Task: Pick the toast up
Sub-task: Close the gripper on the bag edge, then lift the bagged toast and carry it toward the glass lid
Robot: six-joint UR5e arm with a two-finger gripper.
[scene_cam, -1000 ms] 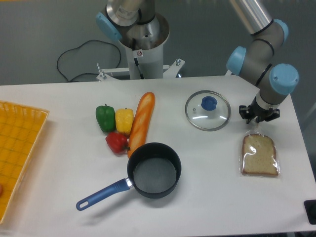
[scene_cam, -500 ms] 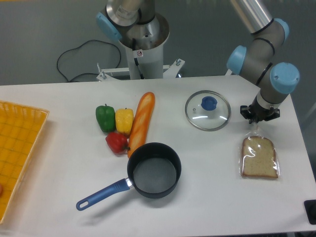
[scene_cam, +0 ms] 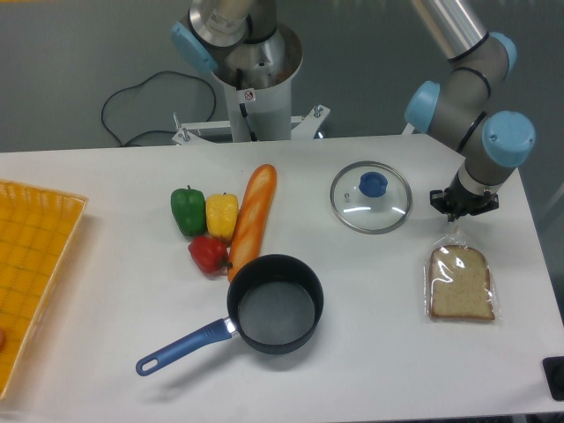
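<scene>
The toast (scene_cam: 460,284), a light-brown slice in a clear plastic bag, lies flat on the white table at the right, near the right edge. My gripper (scene_cam: 459,211) points down just behind the slice's rounded top. Its dark fingers look closed on the bag's top edge, where a peak of clear plastic (scene_cam: 454,233) rises up to the fingertips. The slice itself still rests on the table.
A glass lid with a blue knob (scene_cam: 371,196) lies left of the gripper. A black pot with a blue handle (scene_cam: 275,304) stands at the centre front. An orange-brown baguette (scene_cam: 253,218) and green, yellow and red peppers (scene_cam: 205,226) lie left of centre. A yellow basket (scene_cam: 31,264) is at the far left.
The toast has shifted slightly toward the front and left, and the bag's top now stretches up to the gripper. The gripper has barely moved.
</scene>
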